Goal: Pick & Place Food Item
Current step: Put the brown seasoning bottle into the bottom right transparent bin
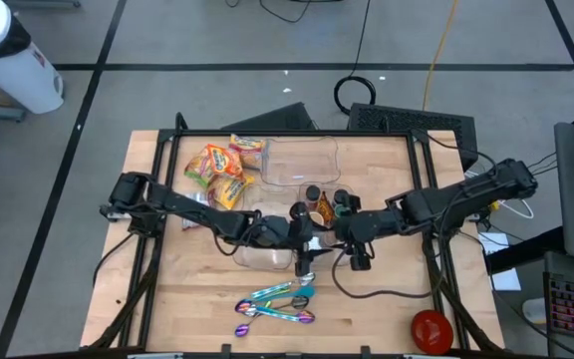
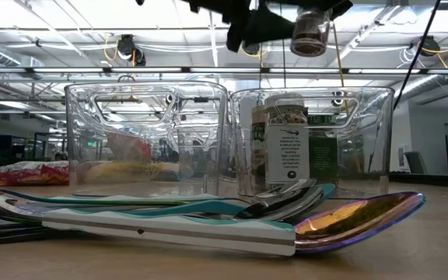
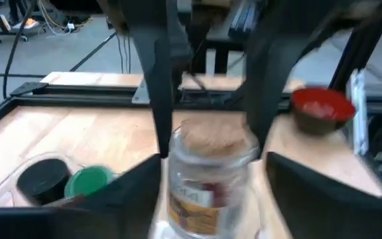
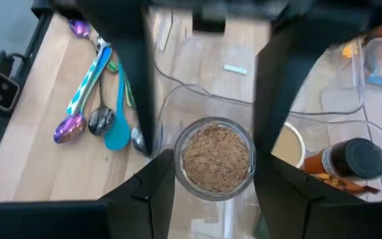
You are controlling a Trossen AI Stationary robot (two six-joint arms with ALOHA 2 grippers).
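Note:
A small glass jar (image 4: 217,158) of brown flakes, with an orange label (image 3: 194,206), hangs in the air at mid-table. My right gripper (image 4: 214,174) is shut on it, reaching in from the table's right (image 1: 335,231). My left gripper (image 3: 212,169) faces it from the table's left (image 1: 302,223). It is open, with a finger on either side of the jar's body and a narrow gap on each side. In the low view the jar (image 2: 309,35) is high above the clear tubs (image 2: 146,136). My right gripper pinches the jar's upper part, just under the rim (image 3: 181,143), between its two fingers (image 3: 161,99). They come from the table's right, slanting down. The jar stands upright and is lifted clear, over a clear tub.
Below the jar is a clear tub (image 1: 267,251) with bottles in it. A second tub (image 1: 302,160) lies farther back. Snack packs (image 1: 217,172) lie at the far left. Colourful spoons (image 1: 277,304) lie near the front edge and a red bowl (image 1: 431,329) sits front right.

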